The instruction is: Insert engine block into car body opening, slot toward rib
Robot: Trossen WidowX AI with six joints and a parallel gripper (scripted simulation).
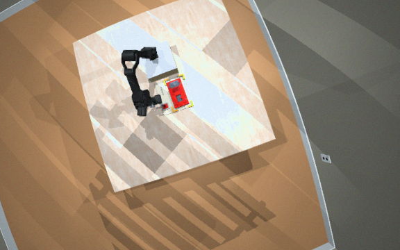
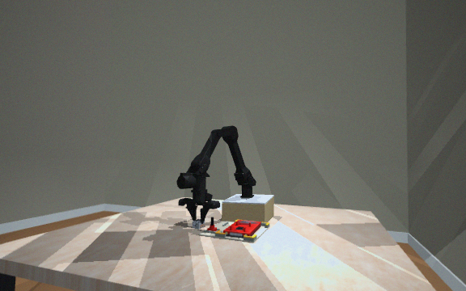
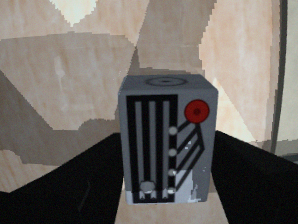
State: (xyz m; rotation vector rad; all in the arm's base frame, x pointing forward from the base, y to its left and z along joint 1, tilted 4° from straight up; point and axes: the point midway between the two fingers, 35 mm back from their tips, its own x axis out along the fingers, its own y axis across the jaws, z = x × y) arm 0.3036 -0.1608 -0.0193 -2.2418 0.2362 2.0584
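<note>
The grey engine block is between the fingers of my gripper, which is shut on it. The face towards the wrist camera has black slots on the left and a red disc at upper right. The block is at or just above the table top; any gap under it cannot be made out. The red car body lies to the right of the gripper in the top and exterior views. It has a dark grey area at its middle; the rib cannot be made out.
A pale board with yellow corner pieces lies under the car body. A small red piece with a black post stands between block and car body. The arm's box base stands behind.
</note>
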